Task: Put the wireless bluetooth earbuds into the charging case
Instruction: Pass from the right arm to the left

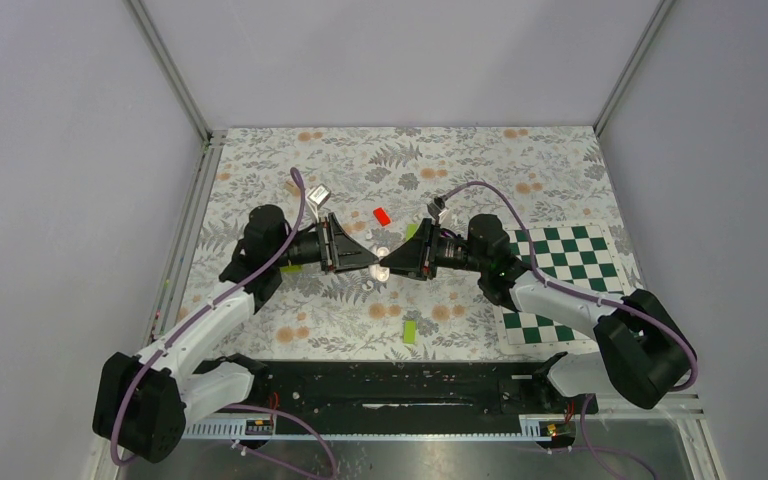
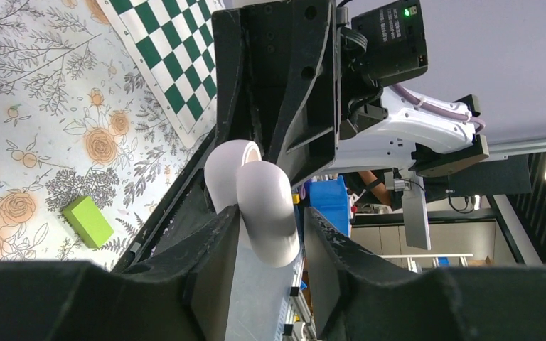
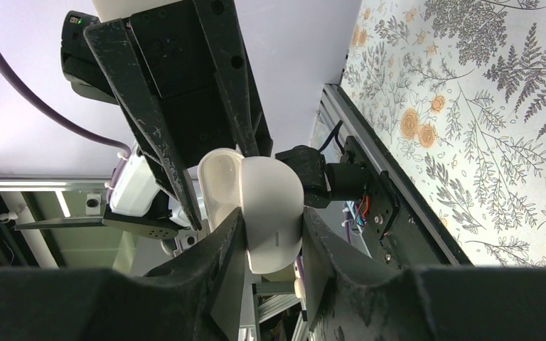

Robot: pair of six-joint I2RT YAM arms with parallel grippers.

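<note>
The white charging case [image 1: 381,266] hangs above the middle of the table between my two grippers, its two halves hinged open. My right gripper [image 1: 391,268] is shut on one half, both fingers pressed on its sides in the right wrist view [image 3: 273,213], with the case [image 3: 274,245] between them. My left gripper [image 1: 371,262] faces it. In the left wrist view [image 2: 270,211] the other half [image 2: 266,213] rests against one finger, with a thin gap to the other. I cannot pick out the earbuds.
A red block [image 1: 382,215] lies behind the grippers. Lime-green blocks lie at the front [image 1: 410,330] and behind the right gripper [image 1: 412,230]; one also shows in the left wrist view [image 2: 87,222]. A green checkerboard [image 1: 560,280] is on the right.
</note>
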